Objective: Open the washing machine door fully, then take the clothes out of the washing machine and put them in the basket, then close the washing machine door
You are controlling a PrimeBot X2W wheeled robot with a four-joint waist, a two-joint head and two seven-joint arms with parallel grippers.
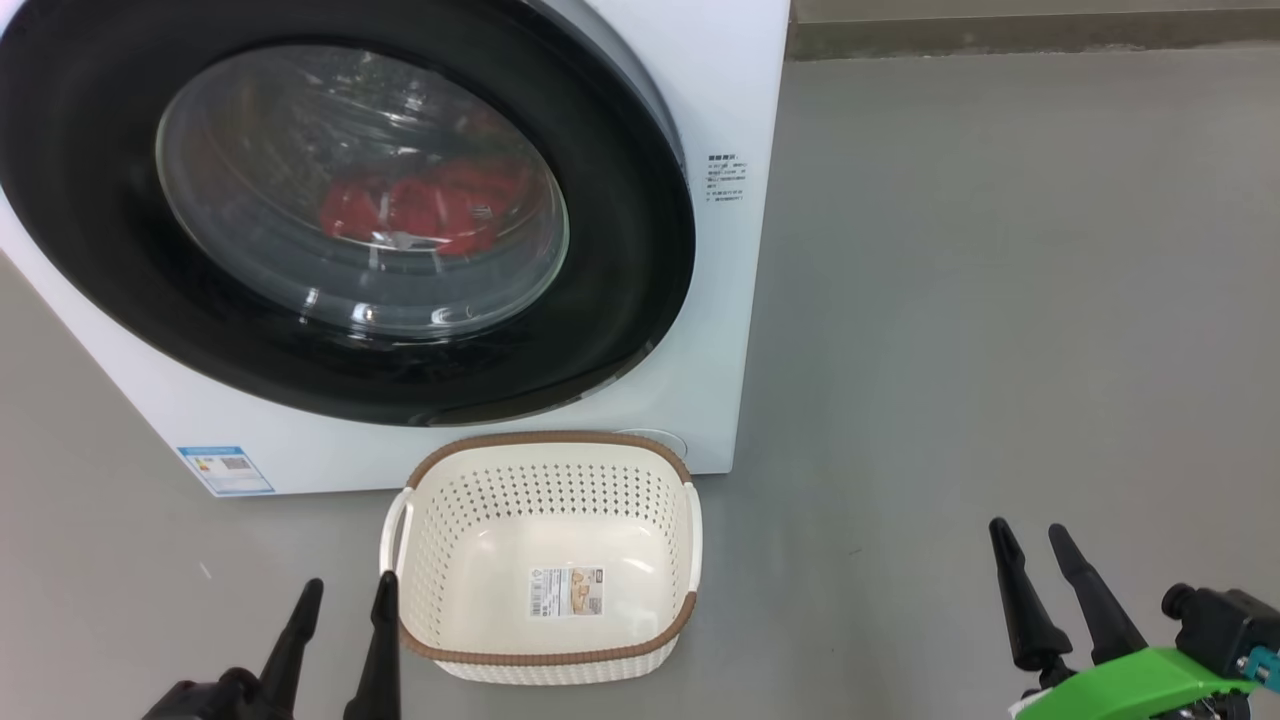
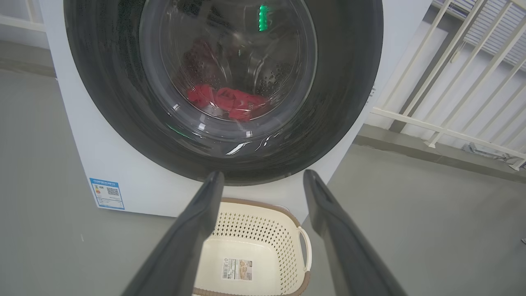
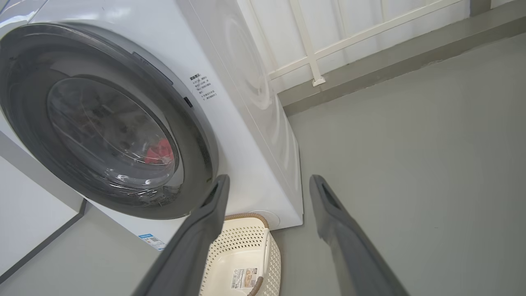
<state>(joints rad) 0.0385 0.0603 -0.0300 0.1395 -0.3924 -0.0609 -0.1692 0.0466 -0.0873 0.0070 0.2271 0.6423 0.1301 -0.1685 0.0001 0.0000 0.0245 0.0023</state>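
The washing machine (image 1: pixel 720 80), top cropped, shows the clothes (image 1: pixel 430 205) as a red blur behind its shut door (image 1: pixel 630 260). The basket (image 1: pixel 545 438) sits just before it. My left hand (image 1: pixel 351 580) and right hand (image 1: pixel 1027 525) gape empty.

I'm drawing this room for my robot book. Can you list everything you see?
washer: one, white, on the floor
door: one, black rim with clear glass, washer's front, shut
clothes: one bundle, red, inside the washer behind the glass
basket: one, cream with brown rim, on the floor before the washer
paper label: one, white, basket's bottom
sticker: one, blue, washer's lower left corner
railing: one, white, behind the washer
floor: one, grey, all around
left jaws: one pair, dark, beside the basket's left handle, open, empty
right jaws: one pair, dark, right of the basket, open, empty
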